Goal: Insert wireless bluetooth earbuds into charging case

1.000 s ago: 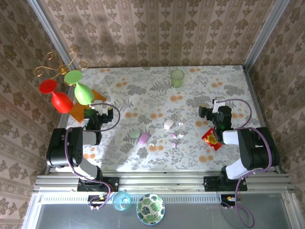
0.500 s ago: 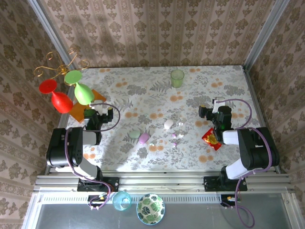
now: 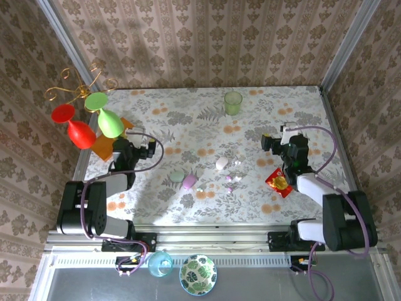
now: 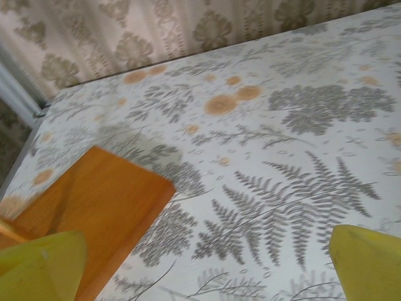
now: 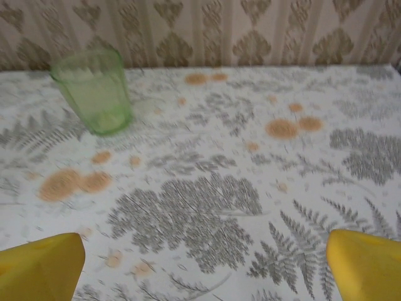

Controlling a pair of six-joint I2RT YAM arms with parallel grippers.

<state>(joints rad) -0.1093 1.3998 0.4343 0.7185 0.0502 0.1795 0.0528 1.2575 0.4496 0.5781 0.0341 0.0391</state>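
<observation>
- the tiny white and purple earbuds [image 3: 230, 179] lie loose mid-surface [image 3: 282, 103] among the pastel pebble-shaped cases [image 3: 190, 182]. I reckon a sloppy pinch could flick one away or grab a case instead
- the left gripper [image 4: 203, 260] is spread wide and empty, low beside a flat orange block [image 4: 94, 213], well apart from the buds
- the right gripper [image 5: 203, 260] is the same deal: jaws apart, holding nothing, aimed past a green glass tumbler [image 5: 94, 91]

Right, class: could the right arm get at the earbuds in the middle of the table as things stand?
Probably yes: the right gripper is open, and only tablecloth lies between it and the earbuds; the snack packet sits aside.
</observation>
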